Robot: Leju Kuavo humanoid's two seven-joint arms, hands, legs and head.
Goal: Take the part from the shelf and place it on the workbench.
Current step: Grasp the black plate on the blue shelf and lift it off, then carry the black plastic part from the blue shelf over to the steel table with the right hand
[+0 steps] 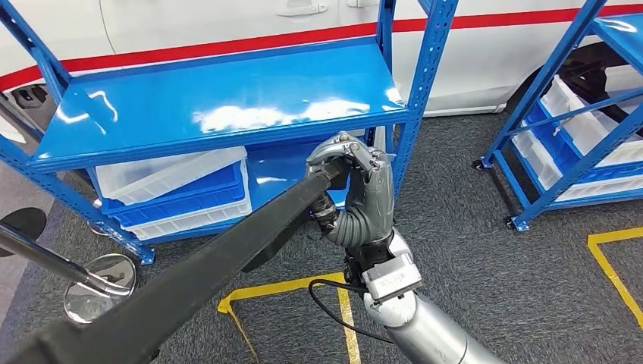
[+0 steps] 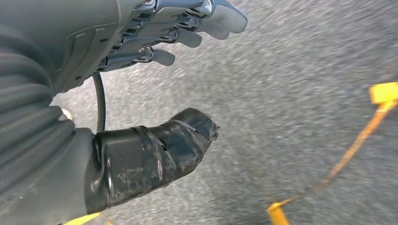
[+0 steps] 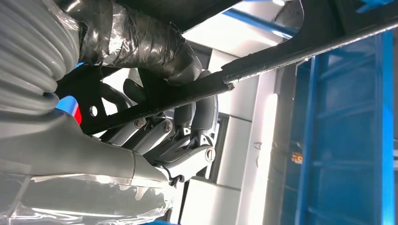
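Grey carpet (image 1: 485, 250) bears two blue shelving racks (image 1: 227, 98); stacked white and blue bins (image 1: 182, 193) sit on the near rack's lower shelf. Right hand (image 1: 356, 189) grips one long black part (image 1: 227, 250) before the rack; left hand (image 2: 155, 47) hangs with fingers apart, holding nothing.

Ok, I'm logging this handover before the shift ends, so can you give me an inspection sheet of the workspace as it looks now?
Surface: blue shelf top level bare and glossy; workbench not seen.
Job's things: long black part off the shelf, held at one end.
Clutter: white and blue bins stacked on the lower level.
Hands: right hand grips the part; left hand holds nothing, fingers apart, above the floor.
Cables: black cable looped at the right wrist.
Surroundings: grey carpet with yellow tape lines; second blue rack; white vehicle behind a red barrier belt.
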